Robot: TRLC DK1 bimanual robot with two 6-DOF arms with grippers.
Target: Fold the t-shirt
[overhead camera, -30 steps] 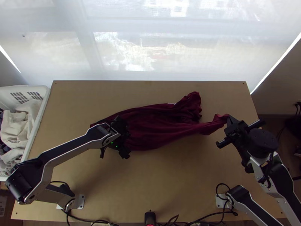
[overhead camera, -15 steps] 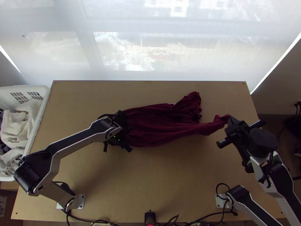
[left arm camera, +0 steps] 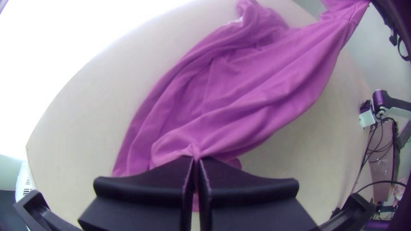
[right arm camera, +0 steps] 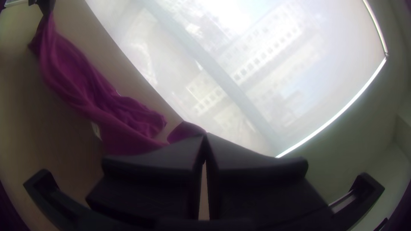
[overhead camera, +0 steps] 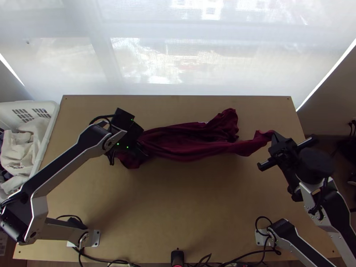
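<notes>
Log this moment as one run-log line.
left claw: shut on t-shirt near one end | right claw: shut on opposite end | t-shirt: rumpled lengthwise between claws, no neat fold

My left gripper [overhead camera: 142, 150] has risen and shifted toward the window, turning as it went. The t-shirt's [overhead camera: 187, 147] near edge, which bulged toward me, has drawn back into a slimmer line, and a bunched flap now pokes out beside that gripper. My right gripper [overhead camera: 273, 135] has stayed almost in place, still holding its pinched end.
</notes>
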